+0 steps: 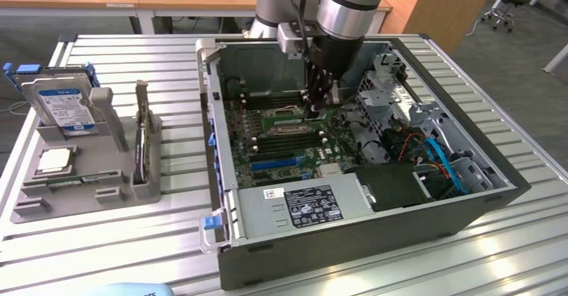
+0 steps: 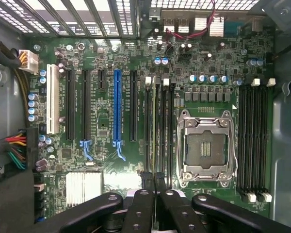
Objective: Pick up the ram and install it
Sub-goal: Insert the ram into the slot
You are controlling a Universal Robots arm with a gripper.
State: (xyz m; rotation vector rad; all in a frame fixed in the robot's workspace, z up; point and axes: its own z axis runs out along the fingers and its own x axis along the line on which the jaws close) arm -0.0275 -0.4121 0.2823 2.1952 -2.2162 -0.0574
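Nearest of all, a pale blue rounded thing (image 1: 133, 289) pokes over the bottom edge of the exterior view, in front of a slatted metal table (image 1: 106, 249). On the table, toward the exterior view's right, an open computer case (image 1: 355, 253) lies on its side, with a power supply (image 1: 302, 206) bearing a black-and-white label at its near end. Just beside the case, toward the exterior view's left, sits a grey tray (image 1: 76, 204). Near the tray's front a thin green stick lies on edge in a groove. Behind it rests a square silver-topped chip (image 1: 55, 159), and further back a blue-labelled hard drive (image 1: 64, 106) stands upright. The ram is held in the pincer (image 1: 312, 112), which hangs inside the case over the green motherboard (image 1: 266, 153), off to the exterior view's right of the tray. In the wrist view its two fingers (image 2: 146, 187) are drawn together, closed, with the thin ram between them. They point at the end of a row of black memory slots (image 2: 160, 131), next to the processor socket (image 2: 207, 148). Above, the grey arm (image 1: 350, 10) rises out of the case. Beyond it are wooden desks (image 1: 177, 0) and an office chair (image 1: 507, 6).
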